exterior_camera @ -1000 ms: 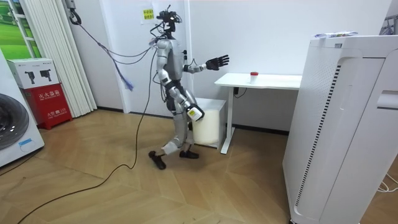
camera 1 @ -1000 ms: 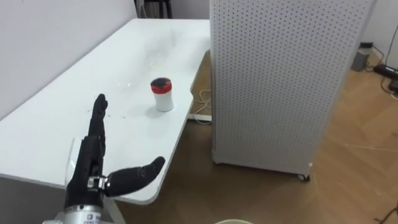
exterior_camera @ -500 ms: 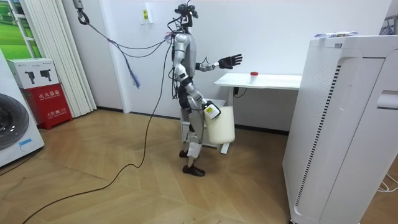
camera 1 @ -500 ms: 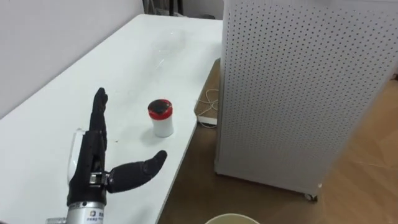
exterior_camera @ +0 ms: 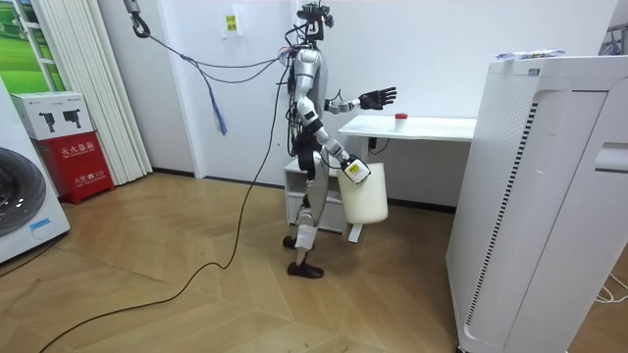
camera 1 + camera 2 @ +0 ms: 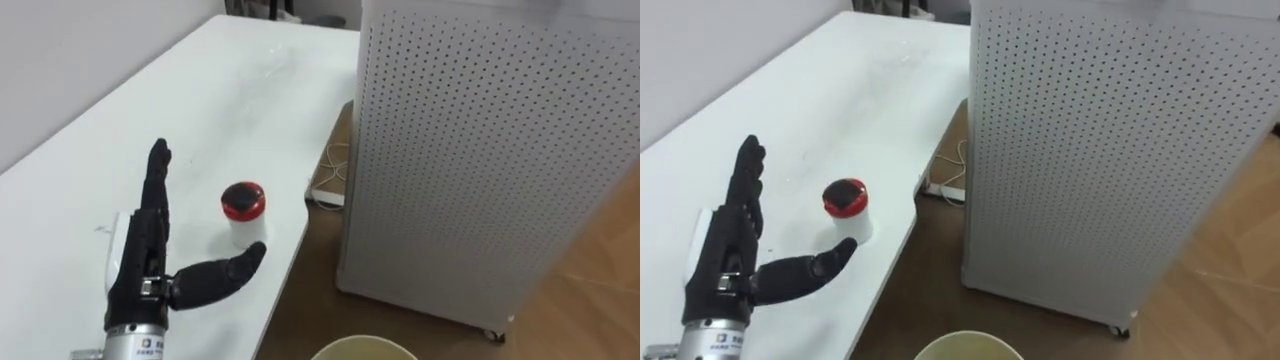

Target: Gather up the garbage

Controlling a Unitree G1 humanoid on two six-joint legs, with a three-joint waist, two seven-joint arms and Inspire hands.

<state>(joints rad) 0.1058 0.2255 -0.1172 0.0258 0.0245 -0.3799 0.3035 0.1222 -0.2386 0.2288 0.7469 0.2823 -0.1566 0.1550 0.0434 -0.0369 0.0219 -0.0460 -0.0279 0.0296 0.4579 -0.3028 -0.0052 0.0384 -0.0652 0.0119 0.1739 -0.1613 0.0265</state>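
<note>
Cup (image 6: 243,213): small, white, red lid, upright on the table (image 6: 200,110), close to the table's long edge that faces the perforated cabinet. Nothing holds it.
Left hand (image 6: 145,260): mine, above the table top, further in from that long edge than the cup and nearer me. Open, nothing in it.
Fingers (image 6: 158,175): straight, pointing along the table away from me; thumb stuck out sideways toward the long edge.
Thumb vs cup: from my head the thumb tip sits right at the cup's base. Not touching: it's well above the table top and short of the cup.
Right hand (image 5: 353,169): low beside my hip, off the table's near end, seen in the room view. Whether its fingers are curled or straight I can't tell, too small.
Bucket (image 5: 365,193): cream, hangs at my right hand, below table height, just off the table's near end. Its rim peeks in at the bottom of both eye views.
Cabinet (image 6: 480,150): tall, white, perforated, on casters, on the wood floor across from the table's long edge, with a narrow strip of floor between.
Cable (image 6: 330,170): white, on the floor in that strip, partly under the table's edge.
Table: white glossy top, other long side against the white wall.
Stance: upright at the table's near end, the end at the room view's left, left arm raised out over the top.
</note>
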